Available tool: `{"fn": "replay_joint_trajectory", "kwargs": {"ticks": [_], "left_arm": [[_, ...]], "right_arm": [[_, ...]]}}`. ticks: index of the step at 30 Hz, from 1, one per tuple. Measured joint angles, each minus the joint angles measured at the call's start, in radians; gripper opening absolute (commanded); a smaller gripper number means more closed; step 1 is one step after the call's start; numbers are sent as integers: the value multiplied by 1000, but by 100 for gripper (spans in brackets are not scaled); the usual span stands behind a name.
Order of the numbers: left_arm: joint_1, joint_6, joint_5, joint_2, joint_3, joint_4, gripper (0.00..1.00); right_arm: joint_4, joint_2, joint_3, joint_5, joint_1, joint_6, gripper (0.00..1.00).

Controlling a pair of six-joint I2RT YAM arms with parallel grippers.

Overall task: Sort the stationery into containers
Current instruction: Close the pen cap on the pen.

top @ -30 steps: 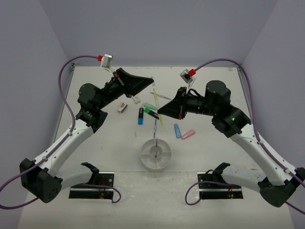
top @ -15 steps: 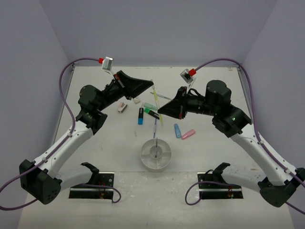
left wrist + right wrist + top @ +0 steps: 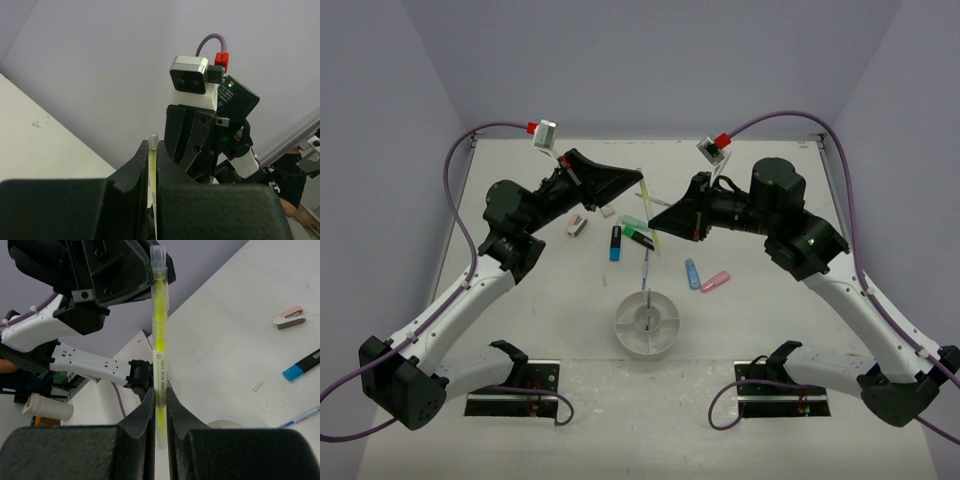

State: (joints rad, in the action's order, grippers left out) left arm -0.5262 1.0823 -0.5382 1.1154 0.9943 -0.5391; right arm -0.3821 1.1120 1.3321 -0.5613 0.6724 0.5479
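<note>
Both grippers hold one yellow pen (image 3: 651, 222) in the air above the middle of the table. My left gripper (image 3: 640, 186) is shut on its upper end; the left wrist view shows the pen (image 3: 151, 160) pinched between the jaws of that gripper (image 3: 153, 148). My right gripper (image 3: 657, 228) is shut on the lower part; in the right wrist view the pen (image 3: 159, 325) rises from this gripper (image 3: 160, 396) to the left gripper (image 3: 142, 277). The round white dish (image 3: 648, 350) stands nearer the arm bases, with a blue pen (image 3: 646, 266) leaning on it.
On the table below lie a blue highlighter (image 3: 615, 243), a black-and-green one (image 3: 640, 236), a green one (image 3: 633, 221), a small blue one (image 3: 692, 273), a pink one (image 3: 715, 281), a small stapler, an eraser and a grey pen (image 3: 661, 201).
My right wrist has lifted and shifted slightly. The yellow pen stays held by both grippers in nearly the same place. The left arm has barely moved.
</note>
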Motion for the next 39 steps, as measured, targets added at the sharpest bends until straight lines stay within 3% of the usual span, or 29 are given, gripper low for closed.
{"fn": "replay_joint_trajectory", "kwargs": {"ticks": [6,13,19,22,25,28,30,33,34,37,39], "left_arm": [[-4,3,17,-7,0,-6,0],[-3,1,43,-14,0,-4,21],[-11,-26,15,-15,10,53,26],[-11,-38,7,-15,29,77,26],[-11,-51,-3,-13,46,88,19],[-11,-54,-20,-3,57,82,5],[-11,-53,-34,6,60,70,0],[-11,-51,-57,22,61,39,0],[-11,-50,-63,27,61,28,0],[-11,-49,-75,31,61,10,0],[-11,-48,-84,31,61,-1,0]], "right_arm": [[-25,37,57,-2,2,-9,0],[-41,65,99,10,4,-18,0],[-12,95,145,18,0,-47,0],[1,96,144,13,1,-59,0],[12,96,140,-4,1,-69,0],[17,94,133,-12,2,-76,0],[17,94,130,-14,1,-79,0],[17,94,128,-13,1,-81,2],[17,94,128,-13,1,-82,4],[21,95,128,-19,1,-81,25],[37,99,128,-33,1,-76,28]]}}
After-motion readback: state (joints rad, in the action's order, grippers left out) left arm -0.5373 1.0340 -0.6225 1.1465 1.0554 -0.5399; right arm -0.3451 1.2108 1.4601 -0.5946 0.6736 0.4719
